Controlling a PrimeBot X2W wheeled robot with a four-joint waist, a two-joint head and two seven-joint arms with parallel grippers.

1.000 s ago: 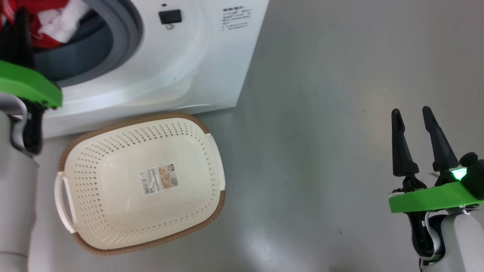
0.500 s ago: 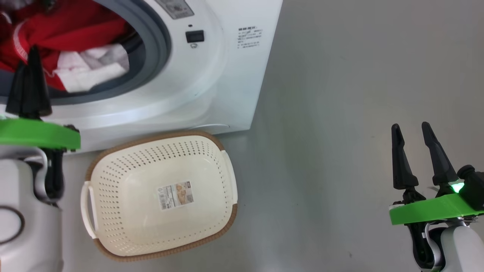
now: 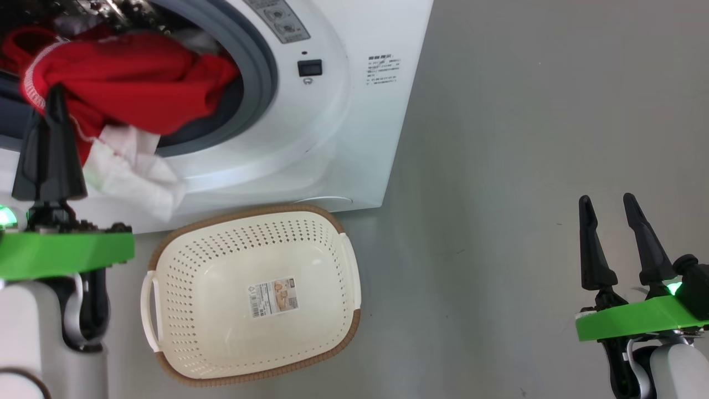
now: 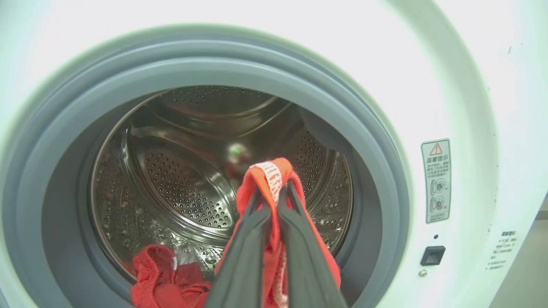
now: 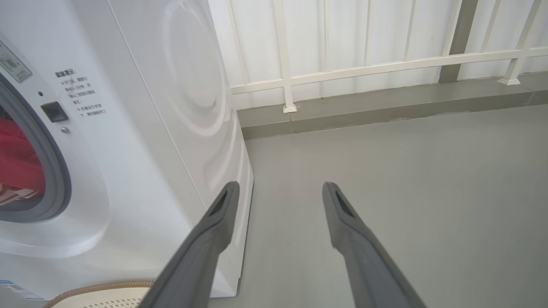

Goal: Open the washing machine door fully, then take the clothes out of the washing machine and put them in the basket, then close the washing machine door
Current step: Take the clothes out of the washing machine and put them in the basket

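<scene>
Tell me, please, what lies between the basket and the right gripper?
Nothing but bare grey floor: in the head view the stretch from the basket to the right gripper holds no object.

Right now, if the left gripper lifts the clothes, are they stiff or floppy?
Probably floppy: the clothes drape over the washing machine rim, white fabric hanging. Likely light: the left gripper holds them by one pinched fold, which might slip.

**Arm posture, head and wrist views.**
Low on the left, the left gripper (image 3: 50, 105) points up, its fingers pressed together on a fold of the clothes (image 4: 267, 171). Below it are a green wrist collar (image 3: 66, 252) and a pale forearm (image 3: 25, 338). Low on the right, the right gripper (image 3: 605, 199) stands upright, fingers spread, holding nothing.
</scene>
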